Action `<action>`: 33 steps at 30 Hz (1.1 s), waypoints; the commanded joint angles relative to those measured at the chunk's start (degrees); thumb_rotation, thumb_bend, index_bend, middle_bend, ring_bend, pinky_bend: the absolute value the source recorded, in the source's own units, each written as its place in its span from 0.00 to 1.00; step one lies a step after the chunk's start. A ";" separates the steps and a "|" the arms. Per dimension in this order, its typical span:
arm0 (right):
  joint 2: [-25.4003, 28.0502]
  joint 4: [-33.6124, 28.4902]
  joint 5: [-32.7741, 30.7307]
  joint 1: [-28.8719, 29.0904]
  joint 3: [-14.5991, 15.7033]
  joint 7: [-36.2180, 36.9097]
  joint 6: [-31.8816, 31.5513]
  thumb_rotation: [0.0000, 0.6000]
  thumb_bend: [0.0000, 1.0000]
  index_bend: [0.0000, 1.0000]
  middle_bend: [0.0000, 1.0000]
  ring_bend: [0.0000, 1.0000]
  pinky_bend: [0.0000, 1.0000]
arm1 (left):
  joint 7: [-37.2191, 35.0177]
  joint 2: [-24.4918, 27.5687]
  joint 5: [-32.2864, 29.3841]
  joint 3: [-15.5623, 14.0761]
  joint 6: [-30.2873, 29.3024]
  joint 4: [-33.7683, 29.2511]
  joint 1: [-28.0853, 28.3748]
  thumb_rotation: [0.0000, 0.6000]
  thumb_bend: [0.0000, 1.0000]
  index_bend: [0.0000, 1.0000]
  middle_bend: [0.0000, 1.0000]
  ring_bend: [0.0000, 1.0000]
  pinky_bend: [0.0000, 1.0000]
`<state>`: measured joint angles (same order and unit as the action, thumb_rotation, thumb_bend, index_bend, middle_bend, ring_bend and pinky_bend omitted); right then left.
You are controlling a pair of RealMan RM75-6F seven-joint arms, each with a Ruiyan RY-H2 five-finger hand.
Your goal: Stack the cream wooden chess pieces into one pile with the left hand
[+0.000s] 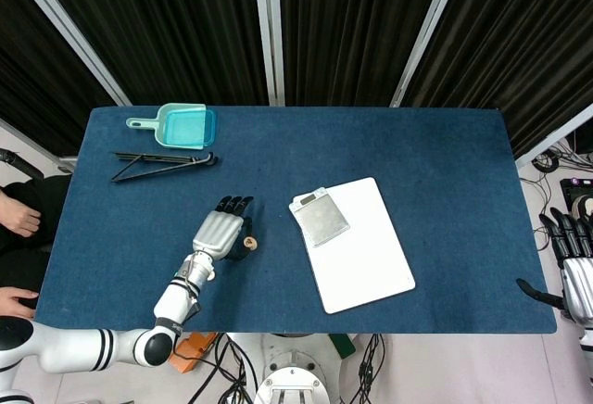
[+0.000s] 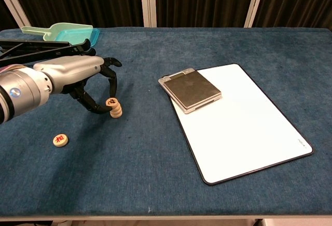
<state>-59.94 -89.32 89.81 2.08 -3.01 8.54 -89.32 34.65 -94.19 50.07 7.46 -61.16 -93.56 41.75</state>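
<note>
My left hand (image 2: 78, 75) (image 1: 220, 233) arches over a short pile of cream wooden chess pieces (image 2: 116, 110) left of the table's middle. Thumb and a fingertip pinch the top cream piece (image 2: 111, 102), which is tilted on the pile with its dark character facing the chest camera. From the head view the round face of that piece (image 1: 248, 244) shows beside the hand. One more cream piece (image 2: 60, 140) lies flat on the blue cloth, nearer the front edge and left of the pile. My right hand (image 1: 574, 270) hangs off the table's right edge, fingers apart and holding nothing.
A white board (image 2: 244, 127) (image 1: 361, 246) lies right of centre with a grey flat device (image 2: 192, 89) (image 1: 321, 216) on its far corner. At the back left are a teal scoop (image 1: 183, 127) and a black folding tool (image 1: 157, 165). A person's hands (image 1: 18, 214) show at the left edge.
</note>
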 commanded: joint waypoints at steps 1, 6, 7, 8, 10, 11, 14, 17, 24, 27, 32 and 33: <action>0.02 -0.01 -0.03 -0.03 -0.01 0.03 -0.04 1.00 0.19 0.00 0.04 0.00 0.04 | -0.12 0.04 -0.01 -0.03 -0.03 0.00 0.02 1.00 0.27 0.48 0.03 0.00 0.00; -0.01 0.03 -0.04 0.02 -0.03 0.06 0.05 1.00 0.19 0.00 0.04 0.00 0.04 | -0.27 0.40 0.19 -0.16 -0.29 -0.52 -0.03 1.00 0.27 0.47 0.02 0.00 0.00; -0.01 0.04 -0.07 0.01 -0.05 0.07 0.03 1.00 0.19 0.00 0.04 0.00 0.04 | -0.34 0.70 0.40 -0.27 -0.44 -0.97 -0.13 1.00 0.27 0.46 0.02 0.00 0.00; 0.00 0.05 -0.13 0.01 -0.07 0.10 0.05 1.00 0.19 0.00 0.04 0.00 0.04 | -0.46 1.09 0.81 -0.41 -0.73 -1.54 -0.31 1.00 0.27 0.46 0.02 0.00 0.00; 0.08 0.03 -0.15 0.05 -0.11 0.21 0.10 1.00 0.19 0.00 0.04 0.00 0.04 | -1.44 2.34 2.62 -0.84 -2.06 -3.13 -1.20 1.00 0.26 0.45 0.02 0.00 0.00; 0.15 0.04 -0.13 0.04 -0.12 0.30 0.07 1.00 0.19 0.00 0.04 0.00 0.04 | -2.58 3.29 4.01 -1.14 -3.19 -4.06 -2.10 1.00 0.26 0.44 0.02 0.00 0.00; 0.29 0.15 -0.22 -0.04 -0.18 0.55 -0.08 1.00 0.19 0.00 0.04 0.00 0.04 | -6.55 6.27 8.23 -2.39 -6.41 -5.66 -5.09 1.00 0.26 0.44 0.02 0.00 0.00; 0.33 0.28 -0.22 0.00 -0.20 0.78 -0.02 1.00 0.19 0.00 0.04 0.00 0.04 | -9.92 9.34 11.56 -4.12 -8.68 -5.97 -7.88 1.00 0.26 0.44 0.02 0.00 0.00; -0.05 0.12 0.42 0.45 -0.17 0.38 0.22 1.00 0.19 0.00 0.04 0.00 0.04 | -16.85 13.78 18.58 -10.04 -11.34 -3.72 -14.20 1.00 0.26 0.44 0.02 0.00 0.00; -0.17 -0.22 0.73 0.68 -0.14 -0.13 0.37 1.00 0.19 0.00 0.04 0.00 0.04 | -17.87 12.99 21.04 -12.19 -11.67 -2.49 -16.05 1.00 0.25 0.44 0.02 0.00 0.00; 0.03 -0.97 1.12 0.95 -0.12 -0.94 0.47 1.00 0.19 0.00 0.04 0.00 0.04 | -18.42 10.37 23.65 -13.51 -11.04 -1.09 -17.59 1.00 0.24 0.44 0.02 0.00 0.00; 0.12 -1.09 1.12 0.95 -0.13 -1.04 0.46 1.00 0.19 0.00 0.04 0.00 0.04 | -18.35 9.91 23.98 -13.52 -10.88 -0.93 -17.70 1.00 0.24 0.44 0.02 0.00 0.00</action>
<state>-59.85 -90.38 90.92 3.02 -3.13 7.53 -88.86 16.33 -83.77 73.68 -5.85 -72.28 -94.84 24.33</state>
